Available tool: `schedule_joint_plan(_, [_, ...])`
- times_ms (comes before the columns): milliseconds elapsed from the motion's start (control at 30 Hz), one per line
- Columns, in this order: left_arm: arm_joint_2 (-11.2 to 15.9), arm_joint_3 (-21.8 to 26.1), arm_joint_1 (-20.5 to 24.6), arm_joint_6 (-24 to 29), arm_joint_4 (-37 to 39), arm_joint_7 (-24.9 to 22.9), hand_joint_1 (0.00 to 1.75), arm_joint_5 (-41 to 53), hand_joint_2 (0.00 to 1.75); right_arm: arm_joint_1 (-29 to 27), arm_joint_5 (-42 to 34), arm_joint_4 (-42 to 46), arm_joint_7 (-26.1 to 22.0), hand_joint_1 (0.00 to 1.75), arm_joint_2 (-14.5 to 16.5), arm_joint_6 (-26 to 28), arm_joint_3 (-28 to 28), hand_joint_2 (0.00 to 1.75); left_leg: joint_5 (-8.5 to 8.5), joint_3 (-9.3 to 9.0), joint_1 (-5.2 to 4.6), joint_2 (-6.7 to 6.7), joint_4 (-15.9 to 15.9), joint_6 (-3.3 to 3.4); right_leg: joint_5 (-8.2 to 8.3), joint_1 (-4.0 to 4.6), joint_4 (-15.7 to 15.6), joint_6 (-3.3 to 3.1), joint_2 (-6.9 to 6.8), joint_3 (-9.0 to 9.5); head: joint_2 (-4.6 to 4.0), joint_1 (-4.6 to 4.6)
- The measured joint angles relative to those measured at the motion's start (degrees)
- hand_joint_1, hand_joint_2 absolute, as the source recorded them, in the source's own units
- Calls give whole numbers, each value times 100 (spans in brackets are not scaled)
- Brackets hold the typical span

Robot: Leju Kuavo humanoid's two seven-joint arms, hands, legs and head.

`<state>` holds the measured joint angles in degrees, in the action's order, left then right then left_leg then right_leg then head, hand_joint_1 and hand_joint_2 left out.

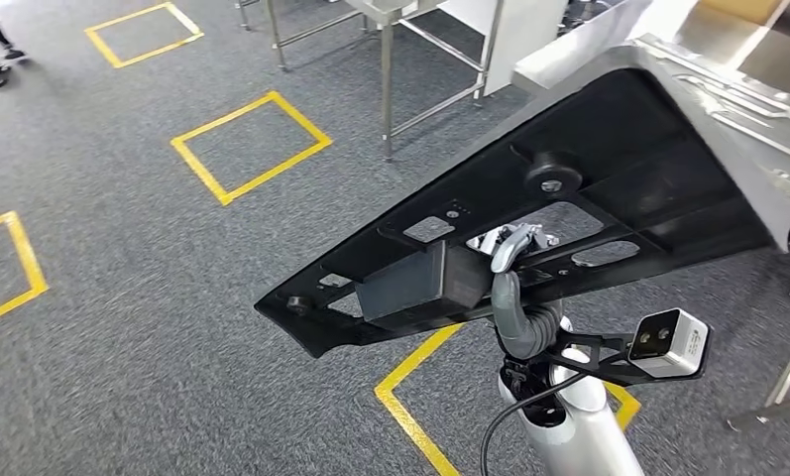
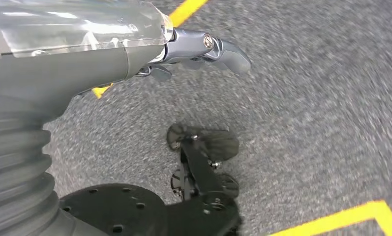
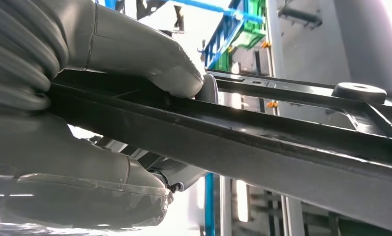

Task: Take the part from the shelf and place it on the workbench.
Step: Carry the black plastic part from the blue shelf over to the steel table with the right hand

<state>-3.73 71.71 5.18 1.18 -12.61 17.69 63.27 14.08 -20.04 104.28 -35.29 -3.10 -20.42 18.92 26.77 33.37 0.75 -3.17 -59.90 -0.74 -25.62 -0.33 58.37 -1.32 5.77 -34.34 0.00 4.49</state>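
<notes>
While the robot stands over a grey speckled carpet (image 1: 123,297) marked with yellow taped squares (image 1: 251,146), a large, flat, black moulded plastic part (image 1: 609,178), roughly triangular with cut-out holes and a round knob, is held up in the air in front of it. Its long axis runs from a narrow tip low on the left up to a broad end at upper right, near a silver metal surface (image 1: 757,89) that may be the workbench. The right hand (image 1: 514,297) grips the part from below near its lower edge, thumb and fingers clamped on a rib. The left hand (image 2: 203,49) hangs over the carpet, holding nothing, fingers loosely apart. Steel table legs (image 1: 387,89) stand beyond; open floor lies to the left.
</notes>
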Motion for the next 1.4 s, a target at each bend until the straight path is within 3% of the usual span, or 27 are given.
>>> schedule_joint_plan(67, [5,0,8,0,0,-1,0,8,175,-4,-4,-8,-1,171,0,-1,-2,175,-13,-83,-12,-85,190,28,21,-18,-1,73,118,-38,0,0])
schedule_joint_plan(133, [3,0,24,0,0,1,0,8,175,-13,-14,-11,-2,171,-1,0,-10,175,-49,-103,-5,25,238,82,35,-29,-7,152,183,-60,0,-1])
schedule_joint_plan(200, [-2,0,37,1,0,3,0,7,175,-7,-32,-15,-7,171,-2,0,-25,175,-93,-128,16,159,310,155,-132,1,228,209,-49,-170,0,-2])
schedule_joint_plan(267, [-3,0,23,2,0,2,0,7,175,-6,-48,-34,-16,171,-2,-2,-34,175,-103,-135,1,305,337,196,-508,6,919,248,-391,-495,0,-2])
schedule_joint_plan(333, [-4,0,2,2,0,-2,0,10,175,-30,-52,-67,-20,171,-4,-3,-43,175,-94,-131,-14,460,333,204,-732,-22,1552,280,-513,-799,0,-1])
schedule_joint_plan(367, [-7,0,0,2,0,-4,0,14,175,-41,-52,-85,-21,171,-6,-5,-50,175,-89,-131,-16,533,330,202,-688,-34,1590,290,-538,-813,0,-1])
schedule_joint_plan(400, [-11,0,3,1,0,-4,0,18,175,-48,-52,-98,-21,171,-8,-7,-57,175,-82,-135,-16,602,327,194,-547,-42,1393,295,-576,-704,0,-1])
schedule_joint_plan(467, [-25,-1,11,-4,0,-4,0,28,175,-47,-52,-112,-27,171,-10,-14,-67,175,-55,-152,-28,721,308,159,-204,-32,568,278,-798,-258,0,-1])
schedule_joint_plan(533, [-33,-2,15,-7,0,-3,0,37,175,-44,-54,-114,-38,171,-12,-20,-73,175,-20,-168,-57,822,284,102,-51,7,17,213,-965,26,0,0])
schedule_joint_plan(567, [-33,-3,16,-7,0,-3,0,40,175,-45,-55,-116,-42,171,-14,-20,-79,175,-6,-176,-70,877,279,71,-57,27,-40,177,-958,41,0,0])
schedule_joint_plan(633, [-33,-6,30,-7,0,-3,0,40,175,-59,-57,-122,-46,171,-20,-22,-97,175,26,-197,-61,952,267,4,-32,22,-49,107,-820,30,0,-1])
schedule_joint_plan(700, [-28,-8,42,-8,0,-2,0,40,175,-68,-61,-127,-55,171,-23,-30,-110,175,198,-130,-34,739,48,-58,-2,-9,-79,40,-699,40,0,-1])
schedule_joint_plan(767, [-26,-9,30,-11,0,-2,0,35,175,-72,-66,-140,-65,171,-24,-44,-113,175,570,153,-15,443,-616,-94,14,-18,-87,-4,-577,42,0,0])
schedule_joint_plan(833, [-27,-9,6,-13,0,-3,0,26,175,-84,-68,-172,-69,171,-23,-66,-113,175,841,500,-13,375,-1337,-105,19,-4,-80,-20,-431,38,0,1])
schedule_joint_plan(867, [-27,-9,-1,-13,0,-3,0,22,175,-90,-68,-189,-70,171,-24,-79,-113,175,821,578,-13,370,-1460,-101,19,1,-74,-21,-353,37,0,1])
schedule_joint_plan(900, [-26,-9,-2,-13,0,-3,0,21,175,-95,-69,-202,-70,171,-24,-89,-113,175,676,540,-13,361,-1329,-89,18,3,-67,-19,-275,40,0,1])
schedule_joint_plan(933, [-26,-9,0,-13,0,-3,0,21,175,-98,-69,-211,-72,171,-24,-100,-113,175,449,404,-12,322,-989,-69,15,4,-57,-14,-199,44,0,1])
schedule_joint_plan(1000, [-22,-9,6,-12,0,-3,0,21,175,-95,-70,-221,-77,171,-24,-114,-113,175,76,58,0,55,-168,-17,8,-2,-30,15,-63,32,0,1])
schedule_joint_plan(1067, [-19,-9,7,-12,0,-5,0,21,175,-99,-71,-232,-81,171,-24,-118,-113,175,-12,-91,-4,-133,187,24,21,-24,-16,80,54,-12,0,1])
schedule_joint_plan(1133, [-24,-9,15,-12,0,-6,0,21,175,-108,-72,-240,-82,171,-25,-119,-116,175,-30,-106,-5,-36,224,75,47,-38,-32,164,169,-43,0,1])
schedule_joint_plan(1167, [-27,-9,21,-12,0,-4,0,21,175,-111,-73,-241,-83,171,-26,-119,-121,175,-50,-120,8,29,259,114,29,-28,-12,198,138,-60,0,0])
schedule_joint_plan(1233, [-33,-9,28,-13,0,-1,0,21,175,-99,-75,-243,-86,171,-26,-118,-130,175,-90,-146,40,181,336,190,-187,0,309,244,-134,-216,0,-1])
schedule_joint_plan(1267, [-32,-9,22,-13,0,0,0,21,175,-97,-76,-246,-88,171,-26,-118,-133,175,-93,-150,30,255,347,212,-377,-3,650,262,-321,-381,0,-1])
schedule_joint_plan(1333, [-31,-8,5,-13,0,0,0,20,175,-105,-76,-260,-88,171,-28,-118,-136,175,-88,-142,16,409,345,226,-697,-34,1406,308,-497,-747,0,-1])
schedule_joint_plan(1367, [-31,-7,2,-13,0,-1,0,19,175,-113,-76,-270,-87,171,-29,-117,-137,175,-82,-140,12,485,341,224,-723,-51,1587,329,-525,-830,0,-1])
schedule_joint_plan(1400, [-32,-7,3,-13,0,-1,0,19,175,-117,-76,-278,-87,171,-31,-116,-138,175,-74,-140,11,555,336,216,-642,-66,1539,344,-550,-795,0,-1])
